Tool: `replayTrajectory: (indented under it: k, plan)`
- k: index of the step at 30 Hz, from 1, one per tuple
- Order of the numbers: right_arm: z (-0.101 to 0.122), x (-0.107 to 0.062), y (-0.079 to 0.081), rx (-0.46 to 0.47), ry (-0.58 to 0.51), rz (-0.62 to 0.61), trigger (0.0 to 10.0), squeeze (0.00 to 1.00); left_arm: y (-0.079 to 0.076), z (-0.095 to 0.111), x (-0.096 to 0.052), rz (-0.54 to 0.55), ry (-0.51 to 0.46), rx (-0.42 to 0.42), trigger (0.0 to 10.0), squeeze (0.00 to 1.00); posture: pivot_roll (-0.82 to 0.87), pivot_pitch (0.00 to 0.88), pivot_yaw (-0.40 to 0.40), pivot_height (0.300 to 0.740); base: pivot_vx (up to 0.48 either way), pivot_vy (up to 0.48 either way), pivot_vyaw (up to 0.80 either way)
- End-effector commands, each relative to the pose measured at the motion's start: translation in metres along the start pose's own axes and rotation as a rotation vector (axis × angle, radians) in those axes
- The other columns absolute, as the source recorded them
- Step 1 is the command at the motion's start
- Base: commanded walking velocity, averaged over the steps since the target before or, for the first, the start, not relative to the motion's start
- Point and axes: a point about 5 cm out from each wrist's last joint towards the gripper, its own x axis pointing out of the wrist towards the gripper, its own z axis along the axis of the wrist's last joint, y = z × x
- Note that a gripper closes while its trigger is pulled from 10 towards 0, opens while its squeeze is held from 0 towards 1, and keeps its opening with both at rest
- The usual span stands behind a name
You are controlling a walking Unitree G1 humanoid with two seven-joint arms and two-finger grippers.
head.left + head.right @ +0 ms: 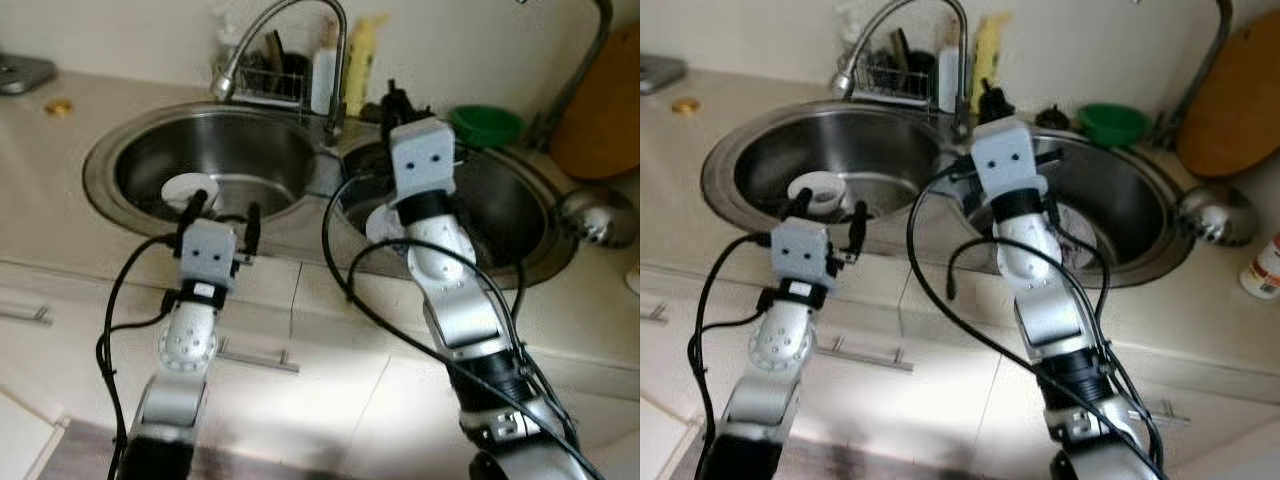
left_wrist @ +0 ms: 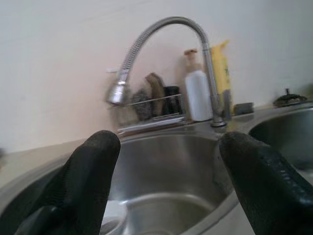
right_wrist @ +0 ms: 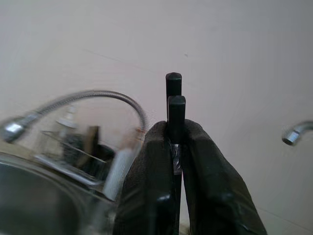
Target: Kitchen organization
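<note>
A beige surface [image 1: 60, 230] is running along a pale wall, carrying two round steel sinks side by side, the left sink [image 1: 215, 165] and the right sink [image 1: 500, 215], with white cupboard fronts [image 1: 330, 400] lying below; a curved tap [image 1: 285, 50] is arching over the left sink, a wire rack [image 1: 262, 82] with a white bottle [image 1: 323, 75] and a yellow bottle [image 1: 360, 65] is standing behind it against the wall; a green bowl [image 1: 485, 125] is sitting behind the right sink, a wooden board [image 1: 605, 110] is leaning at the far right, and a steel ladle [image 1: 595, 215] is lying beside the right sink; a white cup [image 1: 188, 192] is resting in the left sink; the left gripper [image 1: 222, 212] is hovering at the near rim of the left sink with its fingers [image 2: 88, 181] spread apart, gripping nothing; the right gripper [image 1: 395, 100] is hanging over the right sink, its fingers [image 3: 146, 186] pressed together on a thin dark utensil [image 3: 175, 105]; the utensil is standing out past the fingertips, its long axis running along the fingers and its free end pointing toward the wall; what sort of utensil it is cannot be told.
</note>
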Motion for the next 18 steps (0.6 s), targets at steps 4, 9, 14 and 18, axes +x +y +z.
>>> replayTrajectory:
  k: [4, 9, 14, 18]
  plan:
    - [-0.007, 0.000, -0.011, 0.002, 0.033, -0.028, 10.0, 0.00, -0.010, 0.004, 0.002, -0.030, -0.014, -0.014, 10.0, 0.00, 0.12, 0.000, -0.069, 0.740, 0.302, 0.000, 0.00]
    - [-0.017, 0.000, -0.010, 0.023, 0.101, -0.018, 10.0, 0.00, -0.012, 0.004, 0.002, -0.033, -0.014, -0.010, 10.0, 0.00, 0.12, 0.000, -0.069, 0.740, 0.000, 0.000, 0.00]
    - [-0.039, -0.001, -0.008, 0.058, 0.244, 0.027, 10.0, 0.00, -0.014, 0.003, 0.002, -0.035, -0.010, -0.007, 10.0, 0.00, 0.12, 0.000, -0.069, 0.740, 0.000, 0.000, 0.00]
    - [-0.058, -0.003, -0.006, 0.072, 0.352, 0.049, 10.0, 0.00, -0.014, 0.003, 0.001, -0.034, -0.009, -0.006, 10.0, 0.00, 0.12, 0.000, -0.071, 0.740, 0.000, 0.000, 0.00]
